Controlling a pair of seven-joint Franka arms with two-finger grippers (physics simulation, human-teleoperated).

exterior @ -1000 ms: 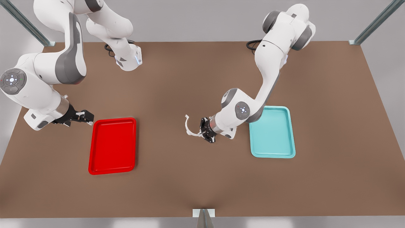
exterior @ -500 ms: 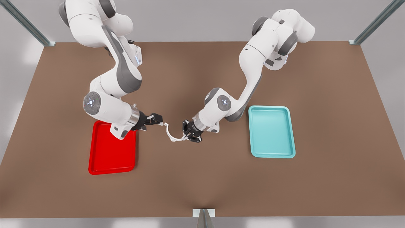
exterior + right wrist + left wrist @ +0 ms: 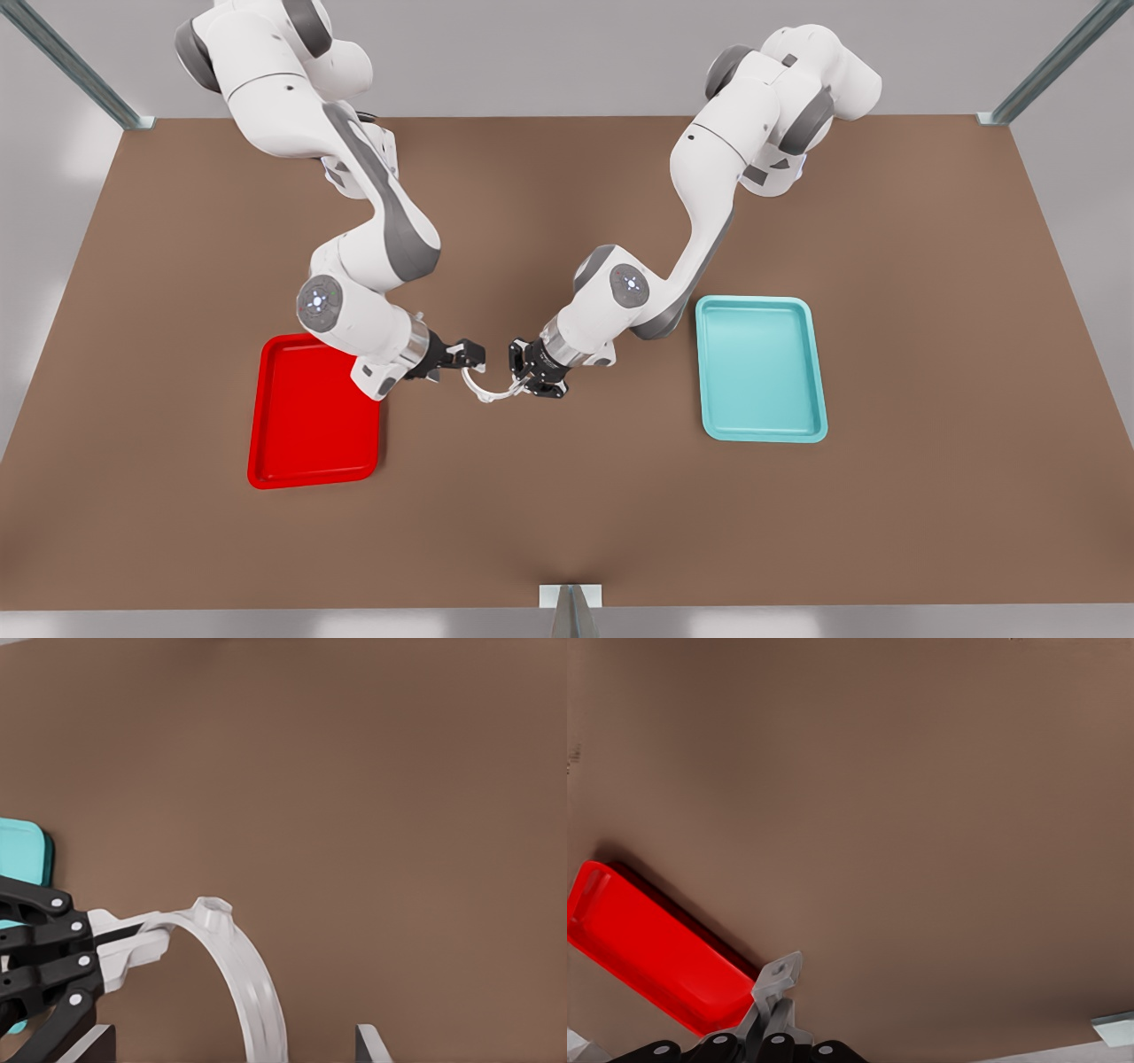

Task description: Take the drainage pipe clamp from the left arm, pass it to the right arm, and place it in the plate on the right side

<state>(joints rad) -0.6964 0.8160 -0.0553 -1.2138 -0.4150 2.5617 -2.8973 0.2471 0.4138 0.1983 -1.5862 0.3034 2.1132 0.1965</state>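
The drainage pipe clamp (image 3: 484, 390) is in the air above the brown worktop (image 3: 567, 514), between the two arms and near the middle of the scene. The left arm (image 3: 709, 204) comes in from the front view's right, and its tool, the left tool (image 3: 529, 372), is clenched on one end tab of the clamp. In the right wrist view this grasp is plain: the black fingers (image 3: 115, 948) pinch the tab, and the white half-ring curves away from them toward the camera. The right arm (image 3: 372, 221) comes in from the front view's left. Its tool, the right tool (image 3: 469, 357), is at the other end of the clamp and is released, with one finger on each side of the white strip and a gap between them. I cannot tell if either finger touches the strip. The plate (image 3: 306, 425), bright red, lies flat on the worktop at the front view's left, partly under the wrist of the right arm, and nothing lies in the part that shows. A teal tray (image 3: 762, 372) lies on the worktop at the front view's right, beside the left arm's elbow and well apart from the clamp.
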